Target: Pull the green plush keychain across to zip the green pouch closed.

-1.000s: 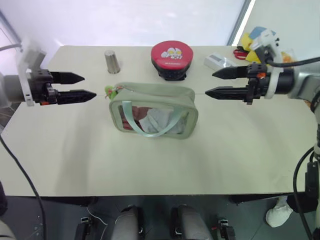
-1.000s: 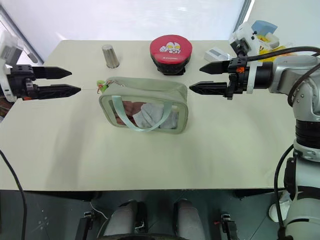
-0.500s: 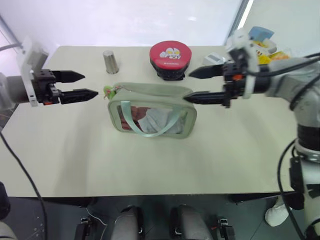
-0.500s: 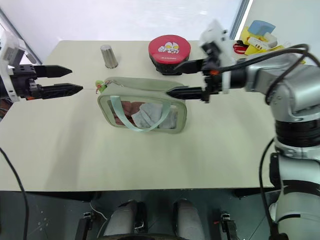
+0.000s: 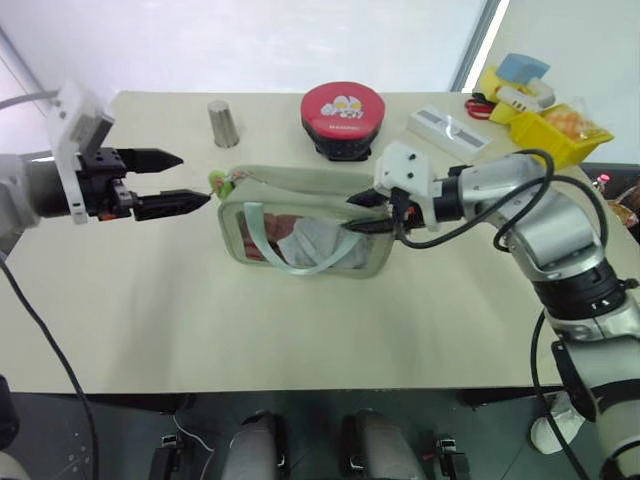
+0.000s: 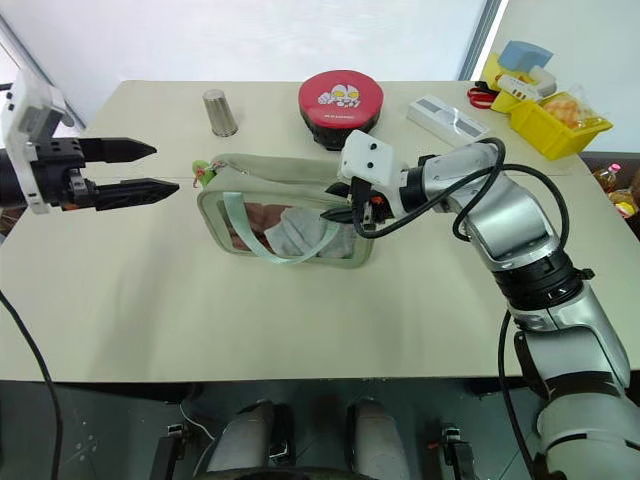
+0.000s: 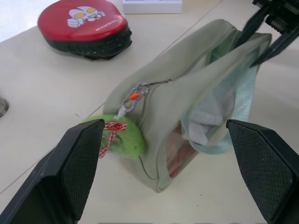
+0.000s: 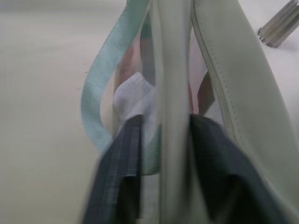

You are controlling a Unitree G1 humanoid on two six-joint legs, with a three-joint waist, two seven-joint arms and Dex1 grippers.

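Two of our pincers are at work, yet most of the job is left as we judge it: the green plush keychain [image 7: 122, 138] hangs at the pouch's left end, with the zipper run toward the right end not yet travelled. Nearest us on the surface [image 5: 300, 330], the green pouch [image 5: 305, 232] stands upright; through its clear side we see red and white contents and the mint strap. Our right pincer [image 6: 343, 203] is closing on the pouch's front top edge near the right end, not yet clamped. Our left pincer [image 5: 185, 180] is spread wide, just beside the keychain, not touching it. Farther back stand a red case [image 5: 343, 118] and a metal cup [image 5: 224, 123]; a yellow bin [image 5: 573, 125] holds small odds.
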